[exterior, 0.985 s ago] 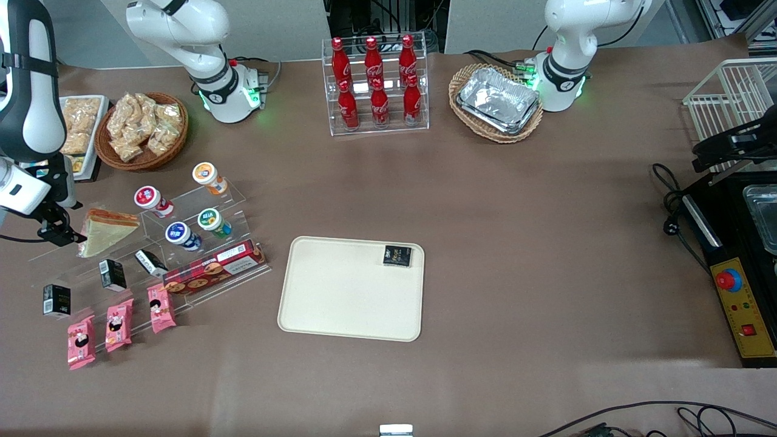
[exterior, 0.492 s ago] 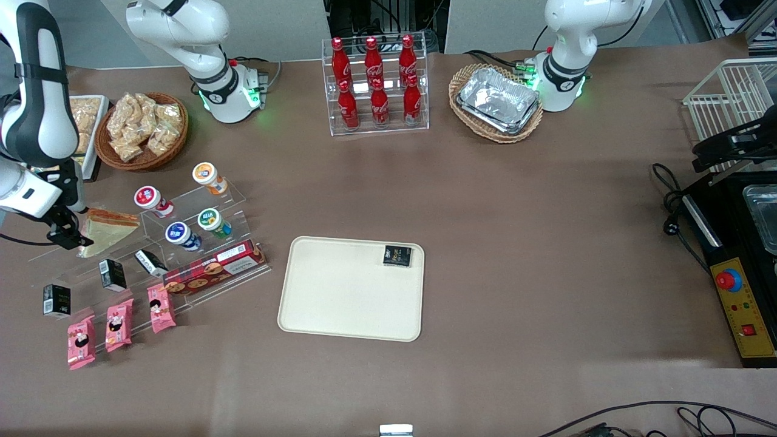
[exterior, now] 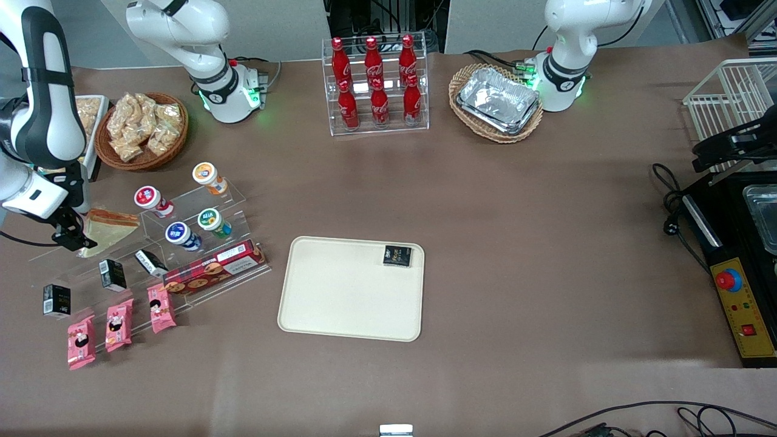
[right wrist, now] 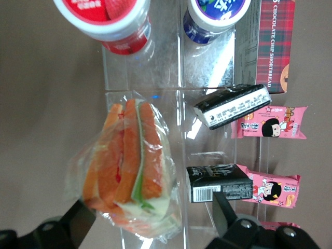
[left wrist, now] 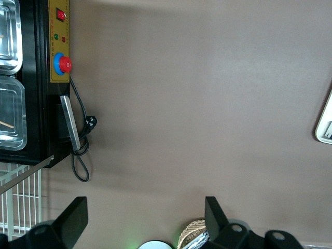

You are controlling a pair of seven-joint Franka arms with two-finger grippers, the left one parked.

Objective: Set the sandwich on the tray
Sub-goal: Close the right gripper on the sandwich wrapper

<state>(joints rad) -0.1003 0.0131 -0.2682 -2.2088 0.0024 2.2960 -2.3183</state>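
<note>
End effector (exterior: pixel 74 235) fingers spread either side of sandwich (exterior: pixel 108 224) on acrylic shelf (exterior: pixel 130 255), not clamped; tray (exterior: pixel 340 297) well apart on counter (exterior: pixel 516 243).

Six cola bottles (exterior: pixel 376 82), four yogurt cups (exterior: pixel 182 206) (lids differ), three pink snack packets (exterior: pixel 118 325).

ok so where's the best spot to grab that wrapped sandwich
Probably across the sandwich's flat bread faces, coming from above. It lies as a wedge on the clear acrylic stand with the filling edge exposed, and the open tool already straddles it, one finger on each side.
</note>
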